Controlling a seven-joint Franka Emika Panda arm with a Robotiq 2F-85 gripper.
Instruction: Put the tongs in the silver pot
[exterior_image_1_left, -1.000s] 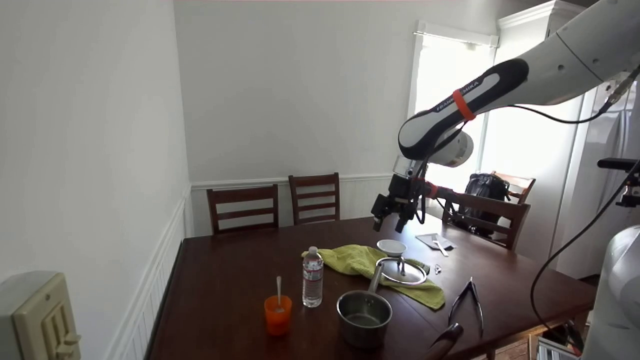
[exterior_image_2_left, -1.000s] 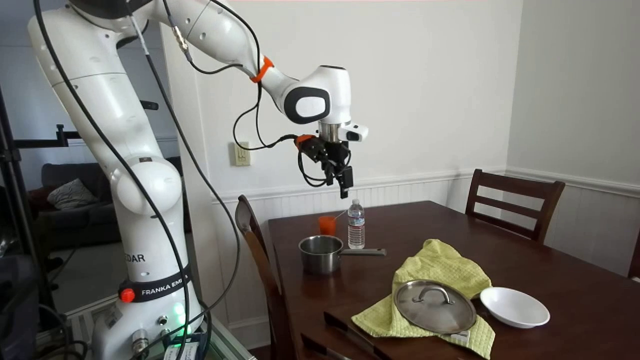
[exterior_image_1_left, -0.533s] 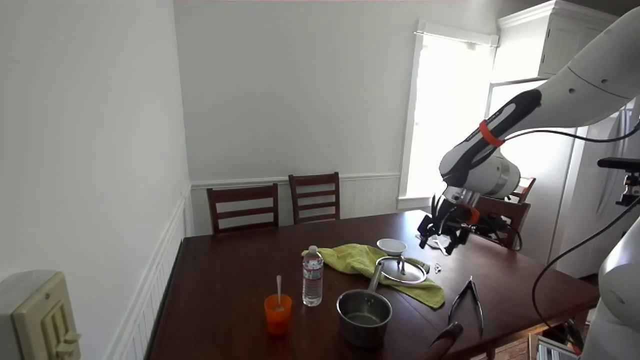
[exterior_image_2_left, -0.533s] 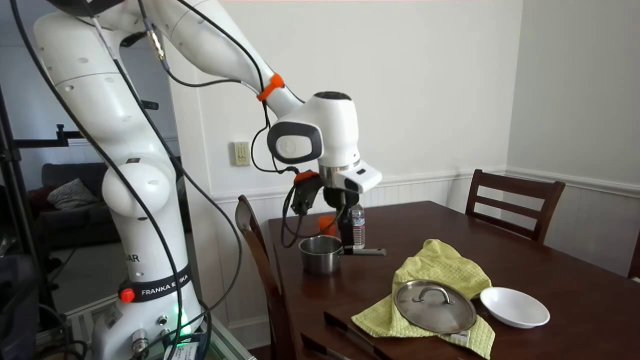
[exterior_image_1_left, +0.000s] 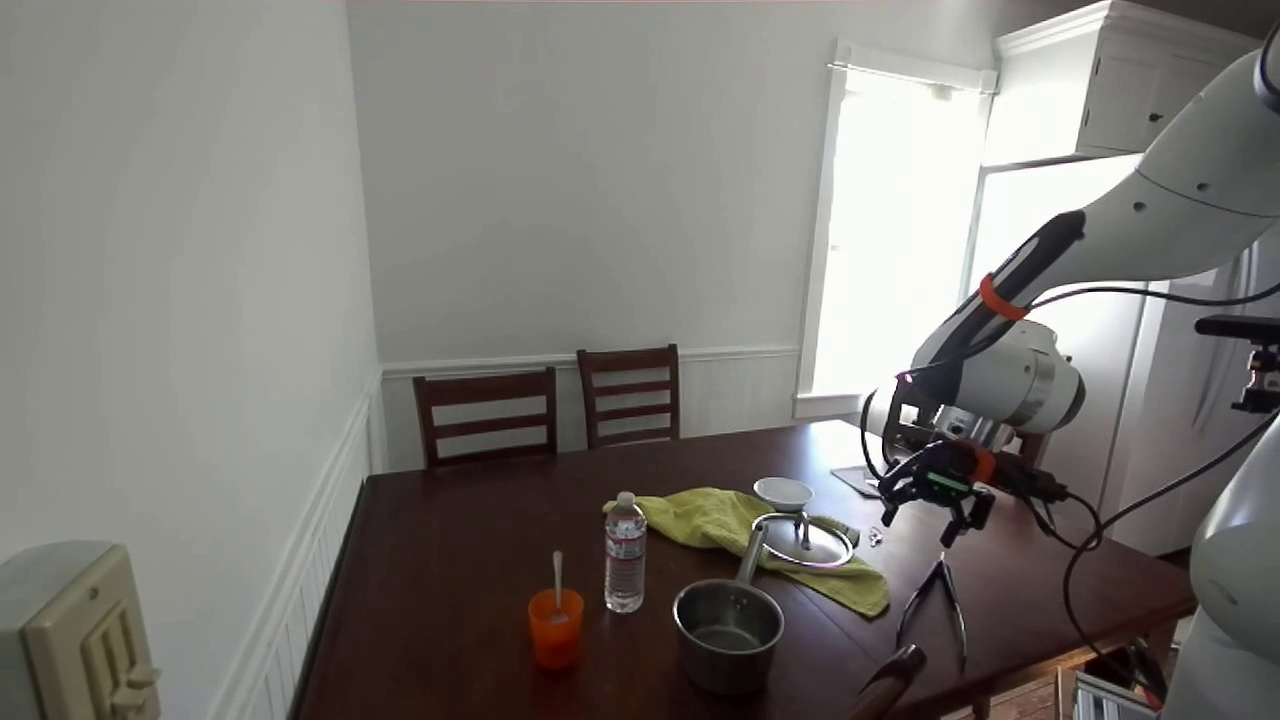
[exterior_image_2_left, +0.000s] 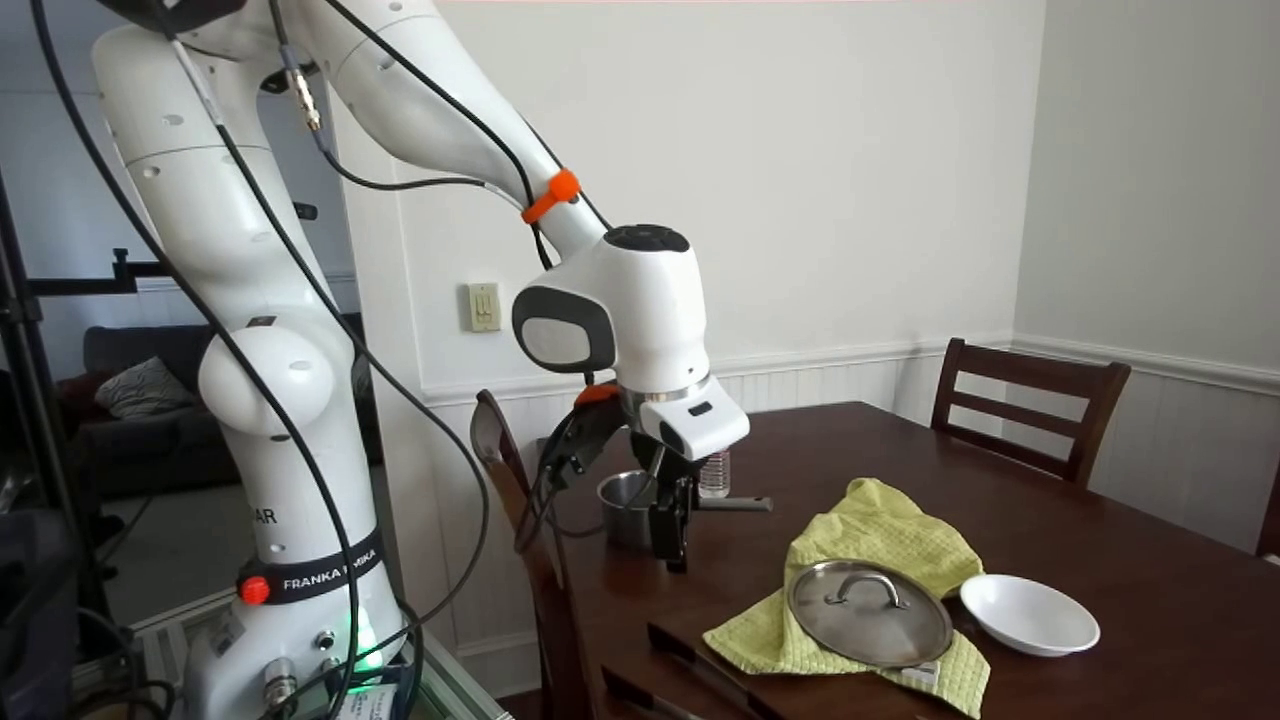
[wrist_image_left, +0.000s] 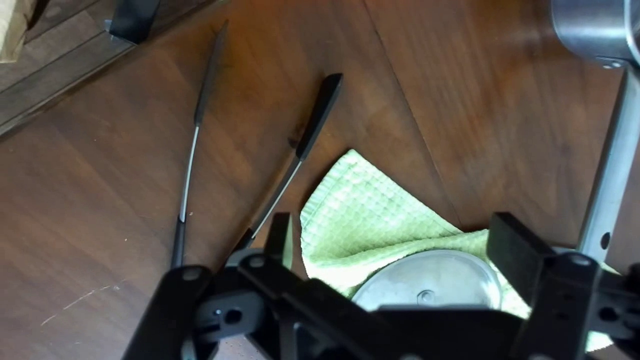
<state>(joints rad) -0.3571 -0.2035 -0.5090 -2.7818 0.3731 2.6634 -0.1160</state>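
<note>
The tongs (exterior_image_1_left: 957, 612) lie spread open on the table near its edge. They also show in an exterior view (exterior_image_2_left: 695, 658), cut off by the frame's bottom, and in the wrist view (wrist_image_left: 315, 120), where their joined end is hidden behind my gripper. My gripper (exterior_image_1_left: 918, 526) is open and empty, above the table close to the tongs' joined end. In the wrist view the gripper (wrist_image_left: 395, 241) has its fingers wide apart, to the right of the tongs. The silver pot (exterior_image_1_left: 728, 668) stands upright on the table. Its side is partly behind the gripper in an exterior view (exterior_image_2_left: 626, 522).
A shiny lid (exterior_image_2_left: 868, 625) lies on a green towel (exterior_image_2_left: 890, 525), beside a white bowl (exterior_image_2_left: 1030, 618). A water bottle (exterior_image_1_left: 625, 565) and an orange cup (exterior_image_1_left: 556, 635) with a spoon stand near the pot. A wooden chair back (exterior_image_1_left: 890, 680) rises at the table edge.
The arm has come down from high above the table. The gripper has moved lower and to the right in an exterior view, closer to the tongs. The objects on the table have not moved.
</note>
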